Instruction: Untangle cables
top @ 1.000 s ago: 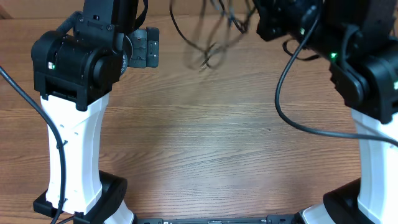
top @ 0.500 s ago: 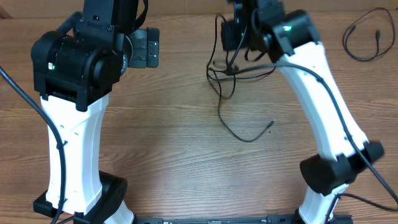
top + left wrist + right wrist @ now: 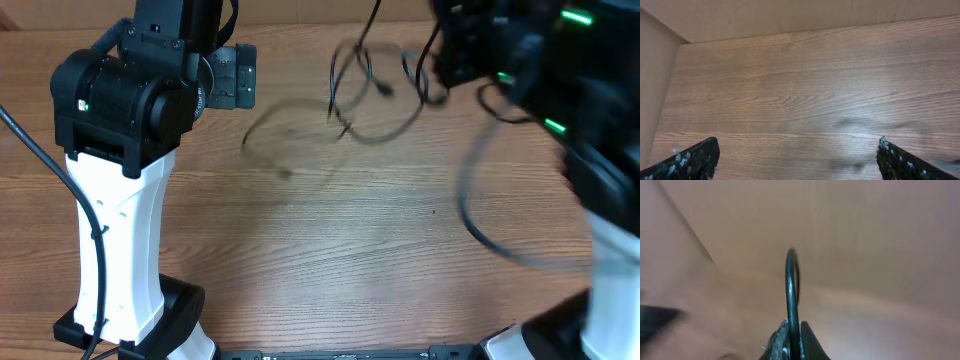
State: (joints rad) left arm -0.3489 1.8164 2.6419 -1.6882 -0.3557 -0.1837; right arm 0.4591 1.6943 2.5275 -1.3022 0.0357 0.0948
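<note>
A bundle of thin black cables (image 3: 362, 92) hangs in loops above the back middle of the table, blurred by motion. One faint loop (image 3: 285, 140) trails out to the left. My right gripper (image 3: 794, 336) is shut on one black cable (image 3: 791, 280), which rises in a narrow loop from between its fingers. The right arm (image 3: 520, 60) is a dark blur at the upper right of the overhead view. My left gripper (image 3: 797, 162) stands wide open over bare wood. Its fingertips (image 3: 692, 159) hold nothing and are close to the faint loop.
The left arm (image 3: 130, 100) stands on its white column at the left. A thick arm cable (image 3: 475, 215) swings in a blur at the right. A tan wall (image 3: 765, 15) closes off the table's back edge and left corner.
The right arm has swung from the table's centre back to the upper right. The cables that trailed down onto the wood now whip through the air, leftward. The left arm has not moved.
</note>
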